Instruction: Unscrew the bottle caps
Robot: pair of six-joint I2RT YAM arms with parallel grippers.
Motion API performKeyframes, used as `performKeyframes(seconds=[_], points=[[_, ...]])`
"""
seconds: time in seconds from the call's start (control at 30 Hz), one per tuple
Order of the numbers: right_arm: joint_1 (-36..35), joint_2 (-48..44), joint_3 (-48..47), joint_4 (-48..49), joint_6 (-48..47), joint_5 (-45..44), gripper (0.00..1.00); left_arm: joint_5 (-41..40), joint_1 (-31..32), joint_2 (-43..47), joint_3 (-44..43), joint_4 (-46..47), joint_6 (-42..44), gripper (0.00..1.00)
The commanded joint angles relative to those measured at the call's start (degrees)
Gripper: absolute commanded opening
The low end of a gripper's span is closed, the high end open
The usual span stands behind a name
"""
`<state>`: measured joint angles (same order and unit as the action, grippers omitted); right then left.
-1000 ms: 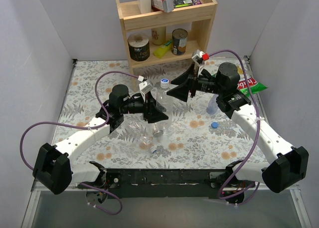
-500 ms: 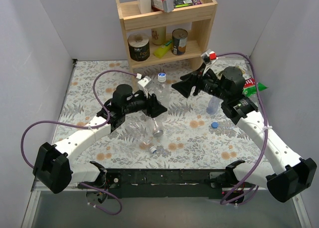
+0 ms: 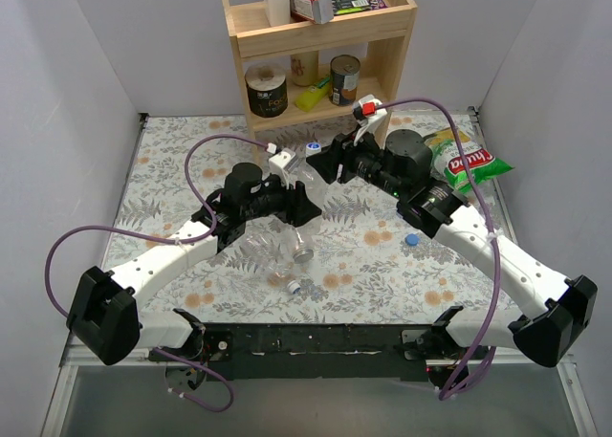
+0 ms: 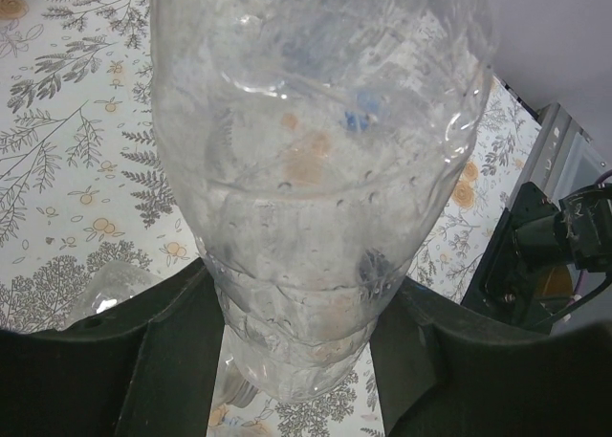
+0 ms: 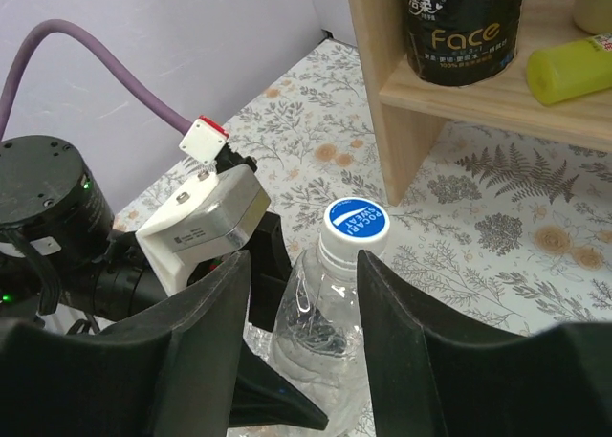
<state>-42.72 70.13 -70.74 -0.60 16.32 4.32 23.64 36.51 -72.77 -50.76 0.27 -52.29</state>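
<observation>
The left gripper was seen closed part-way on the lower body of an upright clear bottle, which was clamped between both dark fingers and lifted above the floral table cover. The bottle's blue cap was seated on the neck, at the middle of the table just near of the shelf. The right gripper was held open on either side of the bottle's shoulder, with the cap just beyond its fingertips and not gripped.

Close on the left of the neck, the left arm's white camera block and its purple cable were crowded against the right gripper's left finger. Just far of the cap stood the wooden shelf, on whose lower board a black tin and a yellow bottle were kept.

Near of the left gripper an uncapped clear bottle lay on its side. A loose blue cap was found to the right, beside the right arm, and a green snack bag at the far right.
</observation>
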Motion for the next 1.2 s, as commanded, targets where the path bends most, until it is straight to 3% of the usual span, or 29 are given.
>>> performKeyframes(seconds=[0.0,1.0,1.13,1.17], points=[[-0.79,1.32,-3.35,0.69,-1.02,-3.96,0.54,-1.05,0.58,0.61,-2.67,0.08,1.05,0.41],[-0.87,3.79,-3.70,0.07,-0.41,-3.09,0.51,-3.25,4.53,-0.53,-3.90,-4.05,4.22,0.41],[-0.87,3.70,-3.53,0.07,-0.41,-3.44,0.44,-3.25,4.62,-0.62,-3.99,-4.14,4.39,0.41],[-0.87,3.70,-3.53,0.07,-0.32,-3.52,0.38,-3.25,4.71,-0.62,-3.91,-4.23,4.48,0.41]])
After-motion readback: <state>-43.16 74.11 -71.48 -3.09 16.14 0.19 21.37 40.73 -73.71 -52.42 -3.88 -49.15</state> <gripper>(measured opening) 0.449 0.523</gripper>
